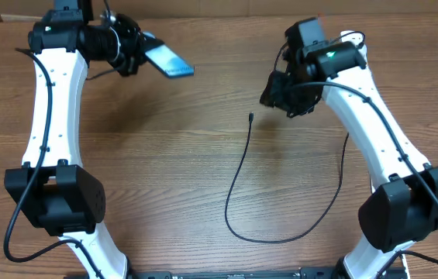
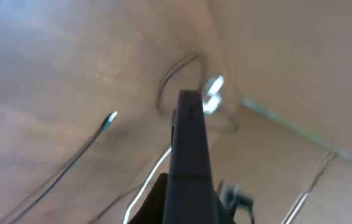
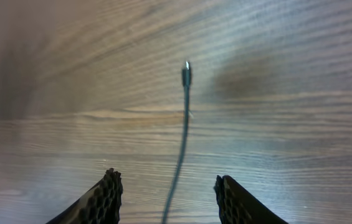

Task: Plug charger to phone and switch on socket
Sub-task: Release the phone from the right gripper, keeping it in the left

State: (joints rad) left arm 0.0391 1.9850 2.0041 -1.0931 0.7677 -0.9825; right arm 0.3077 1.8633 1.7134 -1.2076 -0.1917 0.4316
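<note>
- Holding phone (image 1: 168, 60) aloft, left jaws clamped on it, well left of charger (image 3: 184, 130) tip; presumably presenting its port.
- Right jaws apart, hovering just behind that tip, poised to pinch.

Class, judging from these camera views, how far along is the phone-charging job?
Done: the left gripper holds the phone off the table. In hand: the open right gripper hovers over the charger tip, which is not yet grasped. Left: plugging it in and switching on power.
</note>
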